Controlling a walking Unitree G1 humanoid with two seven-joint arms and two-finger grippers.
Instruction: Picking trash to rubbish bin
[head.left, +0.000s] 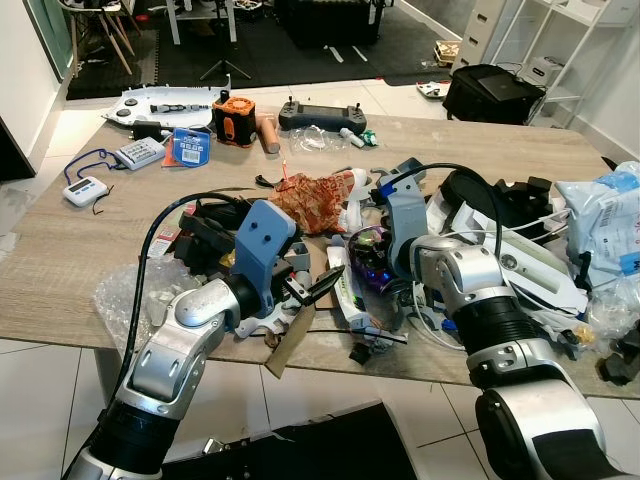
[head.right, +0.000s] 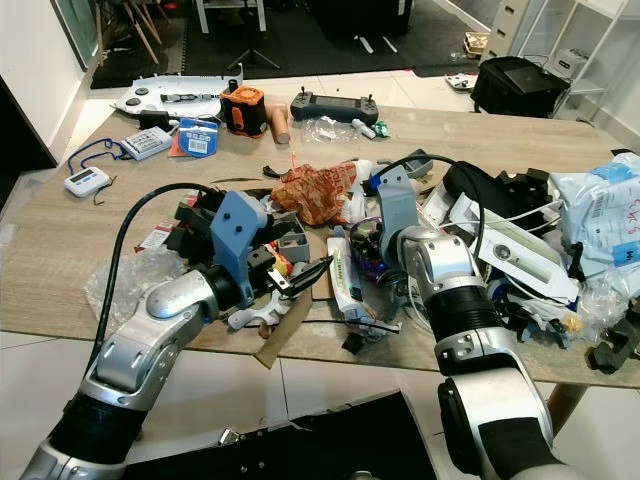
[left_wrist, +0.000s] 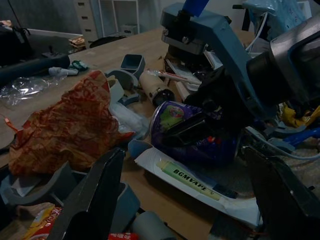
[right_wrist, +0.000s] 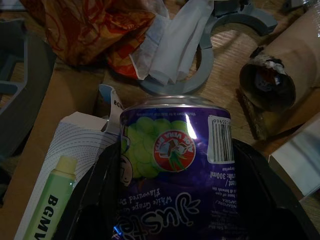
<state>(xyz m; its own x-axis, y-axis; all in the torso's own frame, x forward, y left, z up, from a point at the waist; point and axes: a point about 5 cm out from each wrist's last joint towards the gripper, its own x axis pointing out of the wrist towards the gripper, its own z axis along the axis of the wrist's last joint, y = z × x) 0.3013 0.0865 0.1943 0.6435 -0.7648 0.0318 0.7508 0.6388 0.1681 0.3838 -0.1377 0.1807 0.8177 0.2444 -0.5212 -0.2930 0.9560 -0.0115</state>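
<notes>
Left claw (head.left: 308, 290) spread wide above cardboard scrap (head.left: 291, 343) at the tabletop (head.left: 70, 260) near edge, right claw (right_wrist: 175, 200) clamped on purple juice can (right_wrist: 175, 150) mid-clutter, crumpled orange wrapper (head.left: 315, 200) just behind.

Both arms are built of rounded silver shells broken by black ribbed joint bands. The left arm (head.left: 170, 360) shows a small round screw boss on its silver elbow shell, and a black cable loops up from the forearm in an arc over to its wrist. The wrist carries a matte slate-blue bracket (head.left: 264, 245), a flat plate with small screw holes in its face. The left gripper (head.left: 312, 290) has long black fingers tapering to pointed tips. The right arm (head.left: 500, 340) is thicker, with a glossy silver forearm, a wide black band and a second black cable arching over its blue mount (head.left: 405, 205). In the right wrist view the fingers (right_wrist: 90, 200) are broad, dark and smooth.
</notes>
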